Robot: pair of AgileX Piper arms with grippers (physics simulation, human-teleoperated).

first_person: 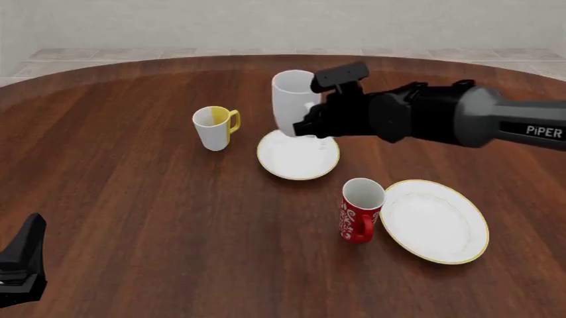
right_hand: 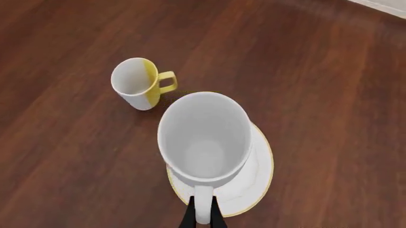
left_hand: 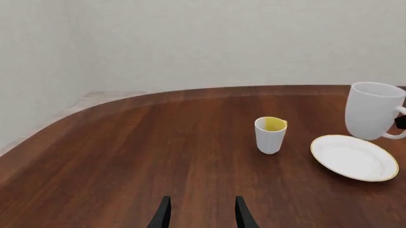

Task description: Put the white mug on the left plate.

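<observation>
The tall all-white mug (first_person: 292,103) hangs upright just above the far edge of the small gold-rimmed plate (first_person: 299,158). My right gripper (first_person: 311,126) is shut on its handle. In the right wrist view the mug (right_hand: 204,137) shows from above, over the plate (right_hand: 257,175), with the fingers (right_hand: 201,219) pinching the loop handle. In the left wrist view the mug (left_hand: 372,110) floats above the plate (left_hand: 354,157). My left gripper (left_hand: 200,213) is open and empty over bare table, low at the near left (first_person: 22,265).
A small white mug with yellow handle and inside (first_person: 215,127) stands left of the plate. A red mug with white lettering (first_person: 360,211) stands beside a larger gold-rimmed plate (first_person: 435,222) at the near right. The brown table's (first_person: 132,199) far edge curves round.
</observation>
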